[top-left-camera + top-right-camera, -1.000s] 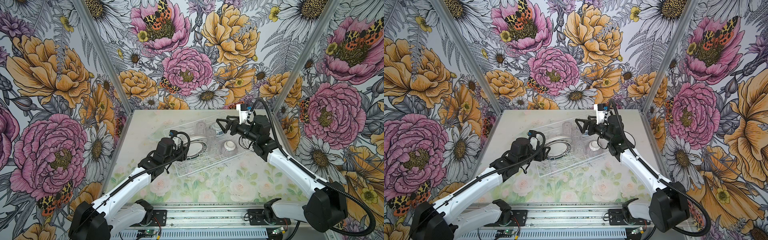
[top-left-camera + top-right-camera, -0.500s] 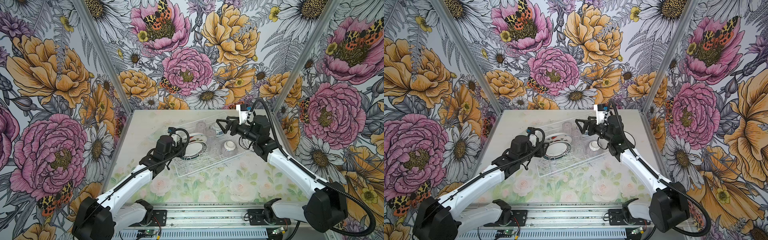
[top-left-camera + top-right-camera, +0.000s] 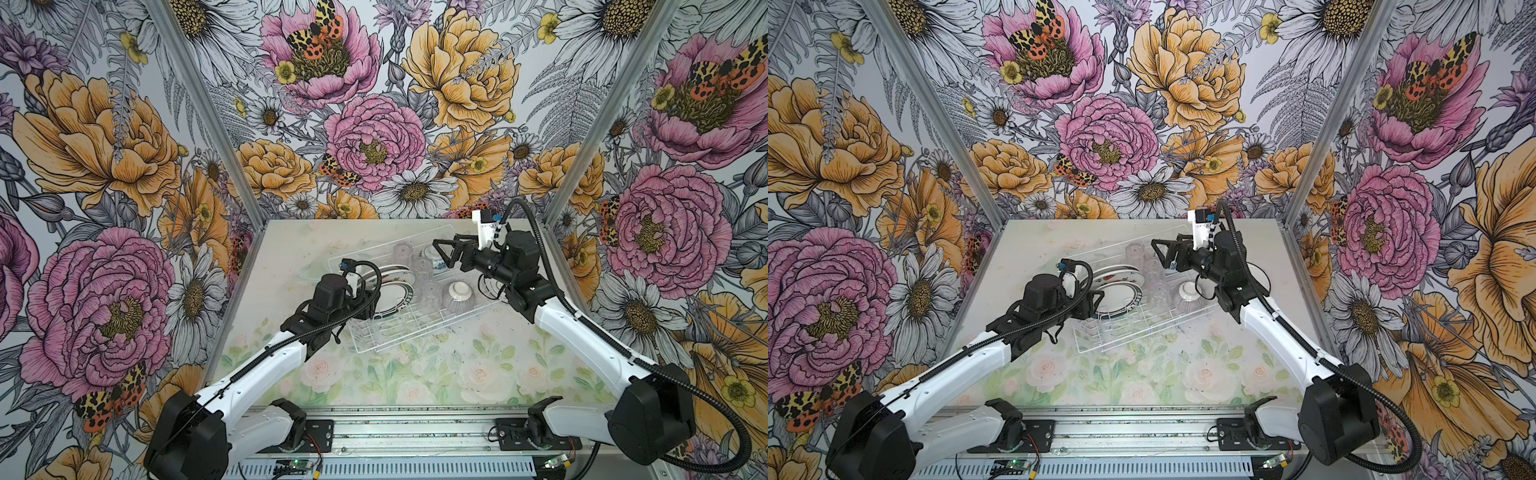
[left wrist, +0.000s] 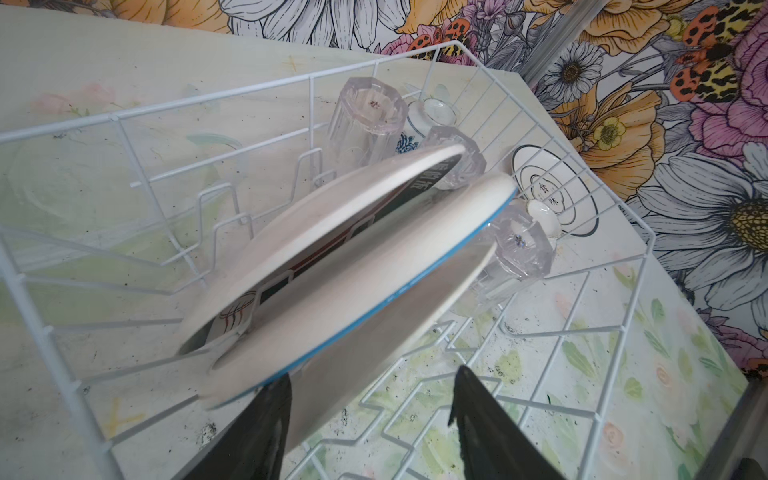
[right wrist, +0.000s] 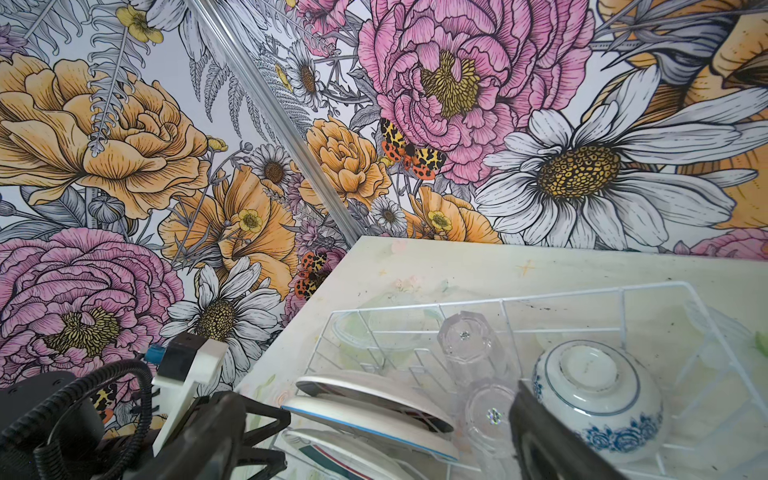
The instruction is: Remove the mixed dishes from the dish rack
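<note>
in both top views the dish rack is seen at the centre of the frame, set askew on the flower-printed desk. two plates are stood on edge in its slots, in the left part of the rack: the watermelon-print white plate higher in the frame and the teal-and-red-rimmed white plate just below it. three clear glass tumblers are stood upside down in a row just right of the plates. the blue-and-white floral bowl is turned over toward the rack's upper right corner, and the ribbed greyish bowl with white foot is turned over near the rack's right edge, lower in the frame.

the left tool is seen at the rack's left side, at the teal-and-red-rimmed white plate. in the left wrist view its fingers are spread with that plate's rim set between them; one finger is seen against the rim and a gap is left between the plate and the other, so the tool is released and nothing is grasped.

the right tool is held over the blue-and-white floral bowl, at the upper right of the rack, with its jaws spread wide and nothing grasped.
</note>
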### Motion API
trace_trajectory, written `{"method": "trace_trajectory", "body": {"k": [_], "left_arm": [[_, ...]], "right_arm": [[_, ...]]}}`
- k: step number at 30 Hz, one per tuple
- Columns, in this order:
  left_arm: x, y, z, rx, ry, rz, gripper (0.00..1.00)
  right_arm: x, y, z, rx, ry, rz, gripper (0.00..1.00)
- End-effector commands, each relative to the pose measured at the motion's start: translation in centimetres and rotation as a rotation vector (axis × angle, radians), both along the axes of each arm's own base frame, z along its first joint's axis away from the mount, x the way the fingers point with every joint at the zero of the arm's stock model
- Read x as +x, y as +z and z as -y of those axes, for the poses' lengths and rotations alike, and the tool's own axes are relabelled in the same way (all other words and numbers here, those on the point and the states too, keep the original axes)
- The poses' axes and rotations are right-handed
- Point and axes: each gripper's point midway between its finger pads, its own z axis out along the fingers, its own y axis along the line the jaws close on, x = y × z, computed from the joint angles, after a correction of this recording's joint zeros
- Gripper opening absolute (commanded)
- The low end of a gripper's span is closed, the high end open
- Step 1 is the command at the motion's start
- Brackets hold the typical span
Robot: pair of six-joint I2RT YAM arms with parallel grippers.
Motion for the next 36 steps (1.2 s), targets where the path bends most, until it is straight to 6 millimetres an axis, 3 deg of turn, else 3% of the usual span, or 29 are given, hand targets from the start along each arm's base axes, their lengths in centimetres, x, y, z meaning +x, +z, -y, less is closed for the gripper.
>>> {"method": "trace_trajectory", "body": {"k": [1, 19, 30, 36], "left_arm": [[-1.1, 0.1, 0.8, -0.036, -0.052, -0.017, 0.64], [-0.1, -2.8, -0.1, 0.101, -0.023, -0.011, 0.64], [0.2, -4.1, -0.3, 0.17, -0.036, 0.044, 0.53], [0.8, -3.3, -1.1, 0.216, -0.005, 0.13, 0.48]], "right_arm": [[-0.2, 0.4, 0.1, 0.008, -0.013, 0.004, 0.99], [-0.4, 0.6, 0.6, 0.009, -0.022, 0.003, 0.99], [-0.1, 0.1, 0.9, 0.005, -0.038, -0.011, 0.99], [0.2, -0.2, 1.1, 0.005, -0.053, -0.019, 0.99]]}}
